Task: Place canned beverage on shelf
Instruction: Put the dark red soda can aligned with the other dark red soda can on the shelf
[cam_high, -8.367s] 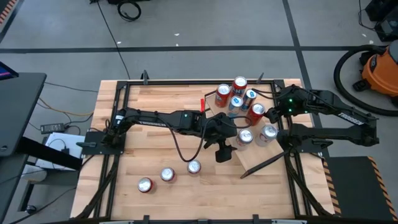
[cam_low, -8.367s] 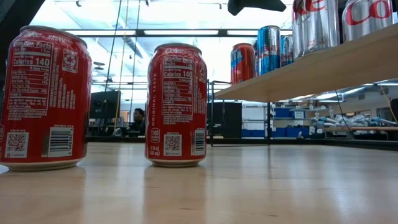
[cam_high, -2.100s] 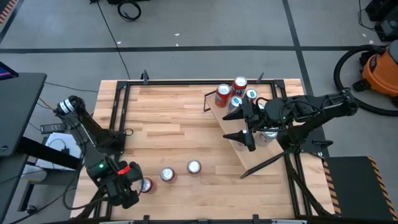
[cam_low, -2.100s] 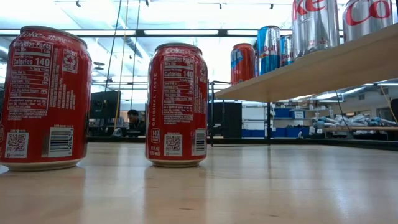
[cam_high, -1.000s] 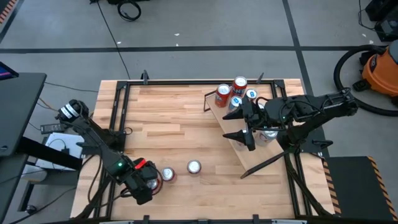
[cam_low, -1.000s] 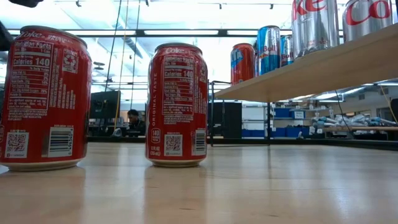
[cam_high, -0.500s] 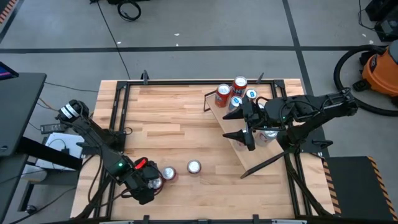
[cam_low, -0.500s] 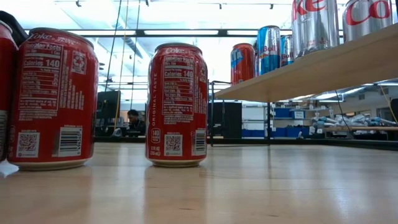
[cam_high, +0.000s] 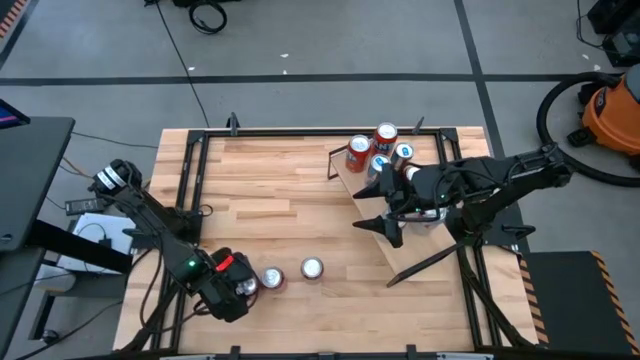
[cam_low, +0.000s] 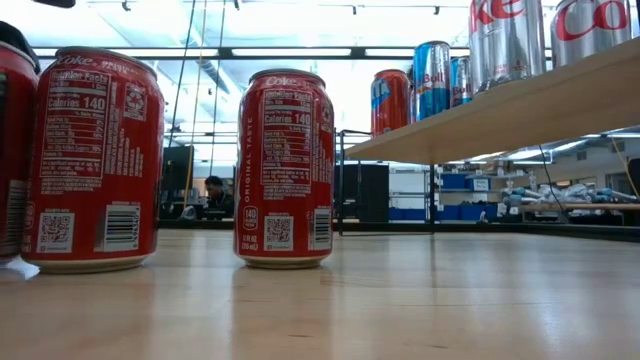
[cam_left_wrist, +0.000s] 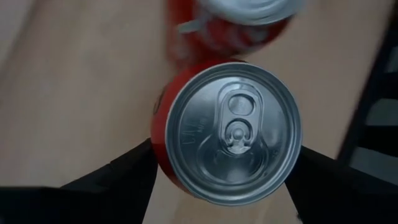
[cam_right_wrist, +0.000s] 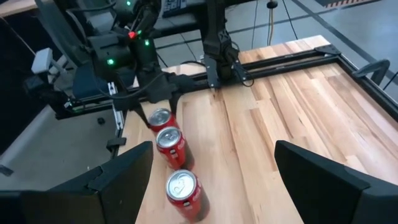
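Three red cans stand in a row on the tabletop near its front left. My left gripper (cam_high: 240, 287) is shut on the leftmost one (cam_left_wrist: 233, 130), which shows at the low view's left edge (cam_low: 12, 150). The second can (cam_high: 271, 279) stands right beside it, and the third (cam_high: 312, 268) a little further right. The sloped wooden shelf (cam_high: 420, 255) at the back right carries several cans (cam_high: 358, 152). My right gripper (cam_high: 385, 220) hangs open and empty over the shelf's near part (cam_right_wrist: 211, 180). My left gripper pinches the leftmost red can by its two opposite sides (cam_left_wrist: 158, 146), just below the rim, between its two fingers (cam_left_wrist: 118, 177). The fingers come from above, pointing down. The can stands upright, its lid up; in the low view its base appears to be on the table.
The second can (cam_left_wrist: 249, 12) is close against the held one. Black metal frame rails (cam_high: 190, 200) run along the table's edges. The shelf (cam_low: 520, 110) overhangs the table's right part, with silver and blue cans (cam_low: 432, 75) on it. Bare tabletop lies between the can row and the shelf.
My left gripper has gone a little toward the table's right edge with the leftmost red can, upright, up to the second can. The second can has slid a little to the right. My right gripper has turned slightly over the shelf.
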